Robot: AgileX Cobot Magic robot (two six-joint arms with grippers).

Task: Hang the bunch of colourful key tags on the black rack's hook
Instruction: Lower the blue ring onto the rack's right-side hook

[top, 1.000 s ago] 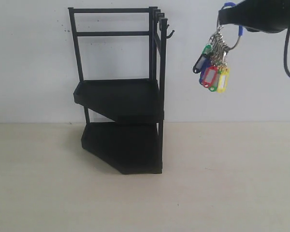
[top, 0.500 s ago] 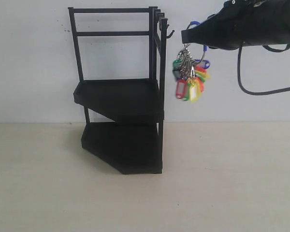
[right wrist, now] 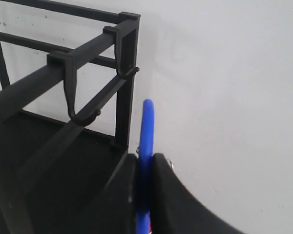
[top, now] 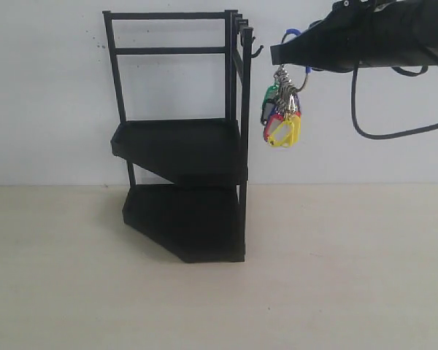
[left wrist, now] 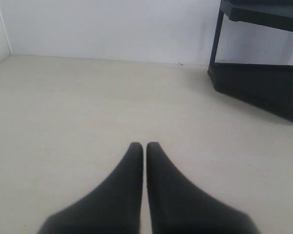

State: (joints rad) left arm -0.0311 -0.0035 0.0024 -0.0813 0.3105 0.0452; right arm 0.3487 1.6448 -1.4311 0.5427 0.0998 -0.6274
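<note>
We hold the bunch (top: 281,122) in the air by its blue loop (right wrist: 147,122), which the right claw (top: 279,52) clamps between its tips. The tags dangle just beside the rack (top: 182,146), outside its corner post and about level with its upper shelf, touching nothing. The loop sits near the hook (top: 257,49), at roughly the same height as it, but apart from it. We judge the lifting and carrying done. Slipping the loop over the hook's upturned tip and letting go are left. On the claw's side of the rack the air is open. The wall (top: 394,153) stands close behind the rack, so there is little depth to spare. The left claw (left wrist: 144,147), tips together and empty, hovers over the tabletop (left wrist: 63,107), apart from the rack's base.
</note>
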